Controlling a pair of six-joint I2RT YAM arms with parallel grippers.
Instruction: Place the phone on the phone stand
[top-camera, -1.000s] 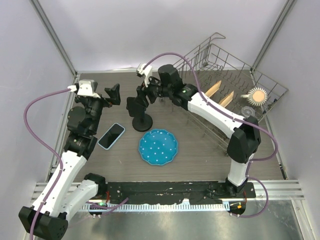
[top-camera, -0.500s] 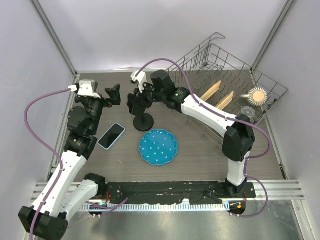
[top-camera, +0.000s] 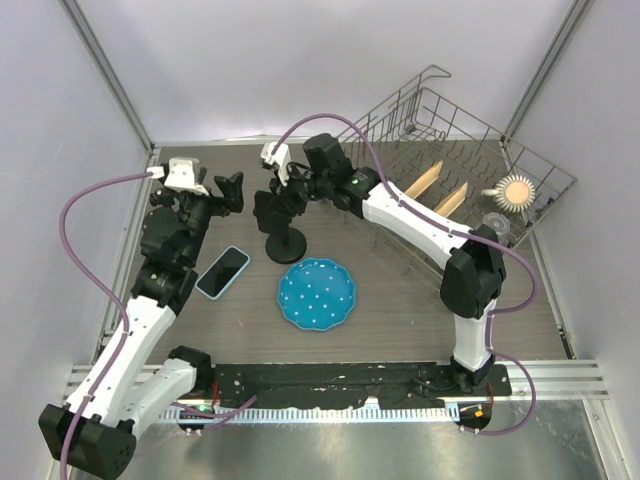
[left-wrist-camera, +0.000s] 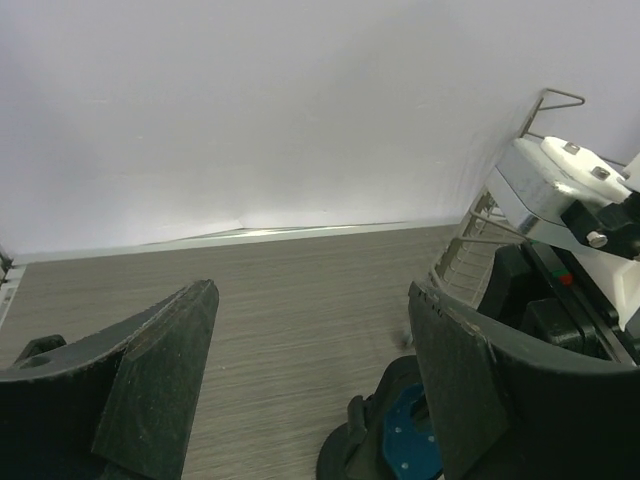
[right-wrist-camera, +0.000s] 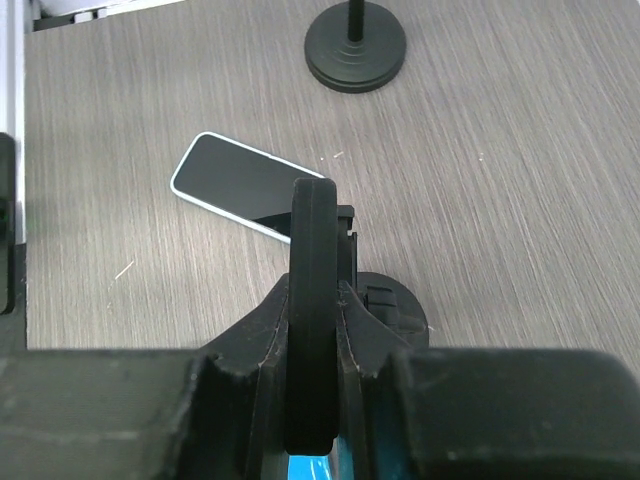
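The phone (top-camera: 222, 272), black screen with a pale blue rim, lies flat on the table left of the phone stand; it also shows in the right wrist view (right-wrist-camera: 245, 187). The black phone stand (top-camera: 284, 243) stands upright on its round base. My right gripper (top-camera: 281, 200) is shut on the stand's upright cradle plate (right-wrist-camera: 312, 250), with the stand's base (right-wrist-camera: 400, 310) below it. My left gripper (top-camera: 229, 190) is open and empty in the air, above and behind the phone. In the left wrist view its fingers (left-wrist-camera: 160, 380) frame bare table, with the stand (left-wrist-camera: 375, 445) at lower right.
A blue dotted plate (top-camera: 316, 295) lies just in front of the stand. A wire dish rack (top-camera: 470, 170) fills the back right. A second round black base with a thin post (right-wrist-camera: 355, 45) stands near the table's left edge, hidden under the left arm from above.
My right gripper has shifted slightly onto the stand's cradle plate and is now shut on it. My left gripper has shifted slightly right. The phone has not moved.
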